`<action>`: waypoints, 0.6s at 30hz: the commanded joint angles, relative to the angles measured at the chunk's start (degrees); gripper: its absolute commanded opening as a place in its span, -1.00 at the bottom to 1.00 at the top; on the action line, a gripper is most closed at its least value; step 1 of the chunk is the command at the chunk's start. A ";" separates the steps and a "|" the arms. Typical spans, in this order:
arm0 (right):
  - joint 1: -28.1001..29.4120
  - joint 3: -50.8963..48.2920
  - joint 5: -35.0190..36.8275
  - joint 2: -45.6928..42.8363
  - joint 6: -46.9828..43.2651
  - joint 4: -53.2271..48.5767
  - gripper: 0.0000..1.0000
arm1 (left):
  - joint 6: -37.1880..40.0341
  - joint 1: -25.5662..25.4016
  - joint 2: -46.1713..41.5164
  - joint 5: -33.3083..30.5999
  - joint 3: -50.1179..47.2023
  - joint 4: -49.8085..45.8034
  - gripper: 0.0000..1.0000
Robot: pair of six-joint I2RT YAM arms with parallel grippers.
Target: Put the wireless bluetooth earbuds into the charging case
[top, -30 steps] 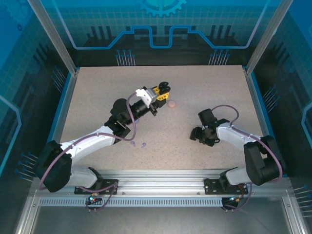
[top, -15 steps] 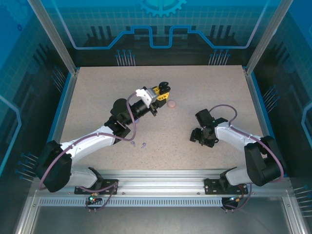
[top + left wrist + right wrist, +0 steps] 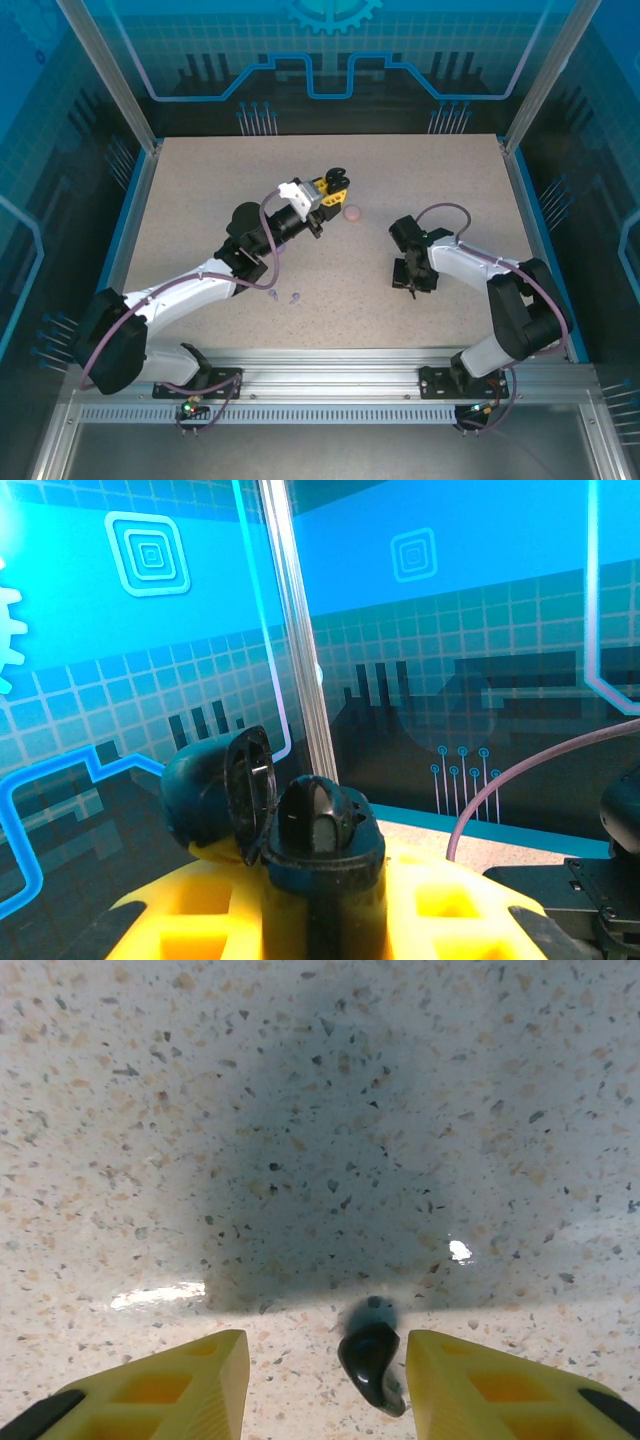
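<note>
I see the speckled table (image 3: 200, 200) with both arms over it. The left arm (image 3: 190, 290) reaches from its base toward the middle of the table, and the right arm (image 3: 480, 270) bends inward from the right side.

The left gripper (image 3: 328, 186) is lifted above the table, near the centre. Its jaws are clamped on the black charging case (image 3: 320, 830). In the left wrist view the case sits between the two yellow fingers, and its lid stands open, tilted to the left.

The right gripper (image 3: 325, 1345) points down at the table, right of the centre and well apart from the left gripper. Its jaws are apart. Between them lies the black earbud (image 3: 370, 1365) on the table, closer to the right finger, and I see a gap on each side of it.

Just beside the left gripper, on its right, a small round pink object (image 3: 352, 212) rests on the table. It is perhaps a closed case, but from above I cannot be sure.

Two lilac earbuds (image 3: 275, 296) lie close together on the table, near the elbow of the left arm and far from the black charging case.
</note>
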 commanded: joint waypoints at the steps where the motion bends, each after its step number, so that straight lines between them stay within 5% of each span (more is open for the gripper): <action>1: 0.64 1.41 2.04 1.19 -2.18 -3.47 -0.11 | -0.88 -0.42 -0.68 -0.69 0.90 2.38 -1.00; 18: 0.84 1.47 2.90 5.02 -3.47 -2.74 -0.26 | -0.87 -0.38 -0.13 -0.72 1.12 2.59 -1.00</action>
